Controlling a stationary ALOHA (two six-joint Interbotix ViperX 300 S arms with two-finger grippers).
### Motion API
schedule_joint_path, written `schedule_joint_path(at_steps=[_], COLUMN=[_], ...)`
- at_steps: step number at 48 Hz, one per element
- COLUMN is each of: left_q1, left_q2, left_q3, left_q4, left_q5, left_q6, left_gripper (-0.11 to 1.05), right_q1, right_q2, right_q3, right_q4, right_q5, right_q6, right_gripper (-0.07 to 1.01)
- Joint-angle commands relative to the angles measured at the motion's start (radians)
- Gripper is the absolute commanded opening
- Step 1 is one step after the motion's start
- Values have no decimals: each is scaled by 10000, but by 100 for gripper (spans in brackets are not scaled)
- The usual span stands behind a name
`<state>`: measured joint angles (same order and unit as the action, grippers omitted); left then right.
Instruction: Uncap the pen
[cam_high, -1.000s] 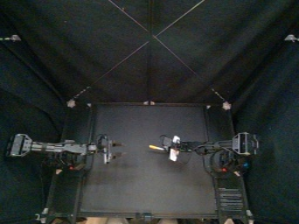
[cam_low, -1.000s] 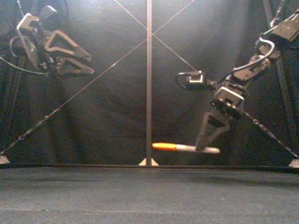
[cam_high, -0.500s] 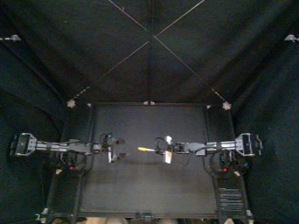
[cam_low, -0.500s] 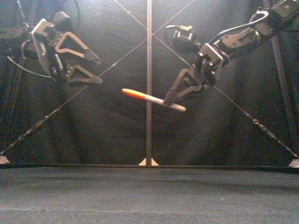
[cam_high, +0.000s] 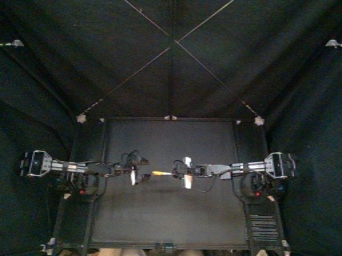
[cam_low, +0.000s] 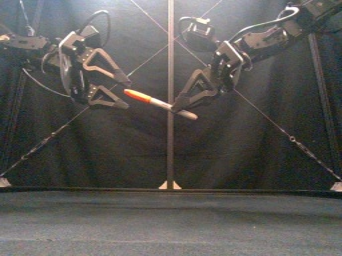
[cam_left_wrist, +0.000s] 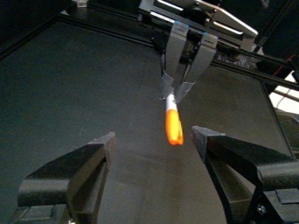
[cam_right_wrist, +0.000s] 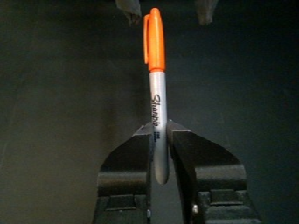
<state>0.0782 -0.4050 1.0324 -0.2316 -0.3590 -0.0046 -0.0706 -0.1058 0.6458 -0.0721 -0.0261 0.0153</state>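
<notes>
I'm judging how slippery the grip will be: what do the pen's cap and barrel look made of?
The cap is orange, probably smooth moulded plastic, judging by its even colour and slight sheen. The barrel is pale grey with black print, likely plastic too, though a painted or wrapped finish can't be ruled out. The right gripper clamps the barrel.
</notes>
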Motion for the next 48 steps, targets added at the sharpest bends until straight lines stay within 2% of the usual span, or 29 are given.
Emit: schedule_joint_path(at_steps=[1, 17, 30, 34, 48], left_q1=[-15, -31, -31, -15, -31], left_q2=[337, 1197, 1304, 1258, 1028], left_q3=[-476, -951, -1074, -1043, -966], left_q4=[-15, -153, -291, -291, -291], left_q5=[-107, -77, -31, 31, 245], left_q6=[0, -15, 0, 0, 0], left_gripper=[100, 99, 97, 93, 70], right_q1=[0, 31, 15, 15, -15], right_q2=[-107, -61, -61, -92, -169], right_q3=[-276, -291, -322, -307, -291], right_q4=[-31, -15, -31, -77, -153], right_q5=[-92, -107, -92, -92, -92], right_q6=[15, -15, -31, -15, -15], right_gripper=[50, 50, 50, 50, 50])
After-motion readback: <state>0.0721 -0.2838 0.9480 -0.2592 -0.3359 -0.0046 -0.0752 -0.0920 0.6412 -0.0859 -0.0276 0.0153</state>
